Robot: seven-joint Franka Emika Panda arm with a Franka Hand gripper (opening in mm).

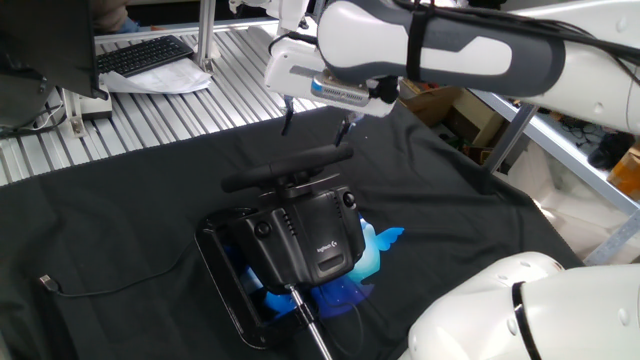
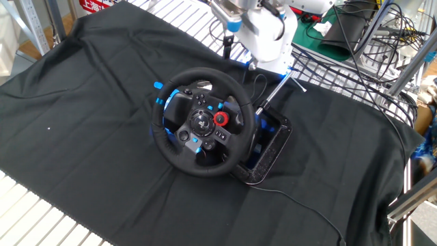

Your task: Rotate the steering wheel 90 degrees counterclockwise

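The steering wheel (image 2: 164, 133) is a round black rim with a red knob at its hub and a small blue band at its upper left. In one fixed view it shows edge-on as a thin dark bar (image 1: 285, 168). It sits on a boxy black housing (image 1: 315, 235). My gripper (image 1: 315, 128) is open and empty, its two dark fingers apart. It hangs above the rim's far edge without touching it. In the other fixed view the gripper (image 2: 239, 56) is just behind the top of the wheel.
A flat black rectangular frame (image 1: 225, 290) lies under the housing on the black cloth (image 2: 82, 102). A thin metal rod (image 2: 276, 89) leans behind the wheel. A cable (image 1: 100, 290) trails at the left. A keyboard (image 1: 145, 55) lies on the slatted table behind.
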